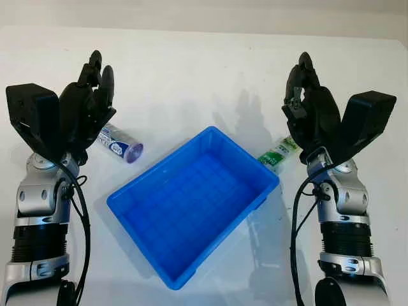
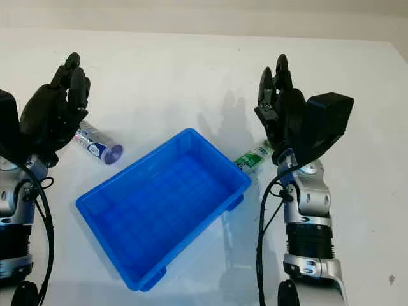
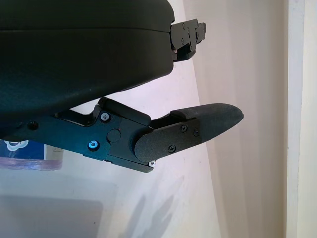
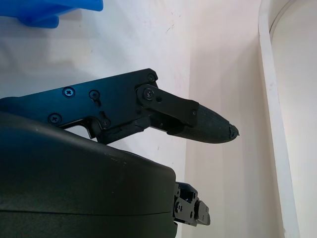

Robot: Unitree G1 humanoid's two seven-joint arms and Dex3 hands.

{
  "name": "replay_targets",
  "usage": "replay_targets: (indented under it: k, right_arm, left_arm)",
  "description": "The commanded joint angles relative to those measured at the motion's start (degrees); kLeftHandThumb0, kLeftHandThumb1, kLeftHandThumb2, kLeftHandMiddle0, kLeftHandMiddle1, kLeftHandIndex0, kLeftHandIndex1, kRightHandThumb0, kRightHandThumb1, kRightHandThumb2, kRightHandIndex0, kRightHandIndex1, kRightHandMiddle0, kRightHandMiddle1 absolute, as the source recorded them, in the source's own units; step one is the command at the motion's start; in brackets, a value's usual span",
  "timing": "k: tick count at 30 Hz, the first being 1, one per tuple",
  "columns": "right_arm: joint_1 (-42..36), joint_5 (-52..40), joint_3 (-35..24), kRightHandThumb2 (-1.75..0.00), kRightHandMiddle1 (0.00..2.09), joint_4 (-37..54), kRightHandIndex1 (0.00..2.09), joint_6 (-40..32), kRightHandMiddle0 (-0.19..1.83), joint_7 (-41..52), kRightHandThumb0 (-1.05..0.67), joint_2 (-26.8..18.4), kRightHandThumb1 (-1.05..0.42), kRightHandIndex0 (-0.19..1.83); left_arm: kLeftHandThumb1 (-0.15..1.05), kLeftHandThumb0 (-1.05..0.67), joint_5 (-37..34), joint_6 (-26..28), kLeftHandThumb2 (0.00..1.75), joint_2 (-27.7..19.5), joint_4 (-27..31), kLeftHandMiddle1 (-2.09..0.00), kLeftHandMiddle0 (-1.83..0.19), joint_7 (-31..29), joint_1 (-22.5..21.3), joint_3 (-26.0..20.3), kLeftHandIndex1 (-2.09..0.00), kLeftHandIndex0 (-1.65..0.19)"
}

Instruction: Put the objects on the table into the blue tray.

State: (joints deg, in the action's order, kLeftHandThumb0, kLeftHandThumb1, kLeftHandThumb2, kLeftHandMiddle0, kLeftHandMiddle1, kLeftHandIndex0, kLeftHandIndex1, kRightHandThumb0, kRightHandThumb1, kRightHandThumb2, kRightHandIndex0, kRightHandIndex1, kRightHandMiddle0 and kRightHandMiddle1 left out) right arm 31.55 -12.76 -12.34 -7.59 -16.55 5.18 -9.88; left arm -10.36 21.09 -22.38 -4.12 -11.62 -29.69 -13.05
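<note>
On the white table (image 1: 191,76) the blue tray (image 1: 252,167) sits in the middle holding nothing, the left hand (image 1: 89,105) open above a purple-capped tube (image 1: 120,143) beside it and the right hand (image 1: 312,108) open over a green packet (image 1: 278,153) touching the tray's right corner.

Blue tray (image 1: 148,185); green-white packet (image 1: 279,153) — white table (image 1: 191,76)

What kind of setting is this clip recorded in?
Probably a lab or test bench, not a home: a plain white table, one blue tray, and two staged items beside it, a tube and a green packet. Left hand and right hand hover open.
</note>
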Motion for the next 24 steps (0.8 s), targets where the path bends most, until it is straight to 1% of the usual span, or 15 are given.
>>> replay_targets:
  k: [1, 4, 7, 11, 14, 17, 18, 20, 21, 22, 23, 24]
  right_arm:
    - [0.19, -0.34, -0.3, -0.7, 0.0, 1.43, 0.0, -0.14, -0.19, 0.19, -0.62, -0.72, -1.05, -0.19]
    - [0.39, -0.45, -0.32, -0.7, 0.0, 1.3, 0.0, -0.59, -0.19, 0.19, -0.62, -0.86, -1.05, -0.19]
    - [1.14, -0.36, -0.26, -0.7, 0.0, 0.15, 0.0, -0.72, -0.19, 0.75, -0.61, -1.47, -1.05, -0.19]
    - [2.96, -1.15, -0.81, -0.68, 0.0, -1.03, 0.0, -0.99, -0.19, 3.71, -0.64, -4.04, -1.05, -0.19]
    - [4.69, -1.22, -0.65, -0.63, 0.0, -1.17, 0.0, -0.22, -0.19, 7.65, -0.65, -7.63, -1.05, -0.19]
    - [6.89, 1.47, 1.11, -0.45, 0.01, -1.05, 0.01, 1.17, -0.17, 12.78, -0.64, -13.74, -1.05, -0.17]
    - [7.8, 2.44, 1.79, -0.32, 0.05, -1.11, 0.05, 1.12, -0.09, 14.6, -0.64, -15.91, -1.05, -0.09]
    - [9.79, 5.59, 3.68, -0.18, 0.13, -1.47, 0.11, 1.2, 0.01, 17.32, -0.61, -20.28, -1.05, 0.02]
    - [10.83, 6.65, 4.37, -0.12, 0.22, -2.06, 0.15, 1.53, 0.04, 18.88, -0.58, -22.08, -1.02, 0.09]
    - [11.84, 7.82, 5.2, -0.08, 0.5, -2.98, 0.19, 2.54, 0.0, 20.69, -0.53, -23.88, -0.96, 0.16]
    - [12.7, 9.11, 6.18, -0.06, 0.66, -3.84, 0.22, 3.81, -0.04, 22.68, -0.51, -25.78, -0.92, 0.2]
    - [13.47, 10.52, 7.27, -0.05, 0.75, -4.38, 0.23, 4.53, -0.06, 24.52, -0.51, -27.64, -0.9, 0.22]
  left_arm:
    - [1.05, -0.78, 0.15, -0.74, 0.69, -0.4, 0.83, -0.05, 0.18, -0.28, -0.43, 0.14, -0.05, 0.18]
    - [1.05, -0.78, 0.0, -0.33, 0.69, -0.28, 1.14, -0.05, 0.17, -0.25, -0.3, 0.05, -0.05, 0.18]
    - [1.05, -0.78, 0.18, -0.62, 0.69, -0.46, 0.2, -0.05, 0.18, -0.52, -0.72, 0.22, -0.05, 0.18]
    - [1.05, -0.79, 0.8, 1.11, 0.68, -0.28, 0.55, -0.06, 0.16, 0.97, -1.21, 0.37, -0.06, 0.17]
    - [1.05, -0.78, 0.7, 1.05, 0.69, -0.25, 0.4, -0.05, 0.17, 1.01, -1.39, 0.29, -0.05, 0.17]
    - [1.05, -0.77, 0.47, 0.83, 0.7, -0.1, 0.48, -0.06, 0.17, 1.17, -1.46, -0.07, -0.05, 0.17]
    - [1.05, -0.77, 0.37, 0.58, 0.7, -0.17, 0.42, -0.06, 0.17, 0.95, -1.41, -0.13, -0.06, 0.17]
    - [1.05, -0.77, 0.3, 0.01, 0.7, -0.36, 0.2, -0.05, 0.17, 0.4, -1.34, -0.08, -0.05, 0.18]
    - [1.05, -0.77, 0.26, -0.63, 0.71, -0.59, -0.27, -0.05, 0.18, -0.24, -1.38, -0.02, -0.05, 0.19]
    - [1.05, -0.77, 0.22, -1.09, 0.72, -0.73, -0.75, -0.04, 0.19, -0.69, -1.48, -0.04, -0.03, 0.19]
    - [1.05, -0.77, 0.15, -1.55, 0.72, -0.78, -1.19, -0.04, 0.19, -1.1, -1.59, -0.09, -0.02, 0.19]
    - [1.05, -0.77, 0.1, -1.92, 0.72, -0.76, -1.6, -0.04, 0.19, -1.32, -1.74, -0.2, -0.02, 0.19]
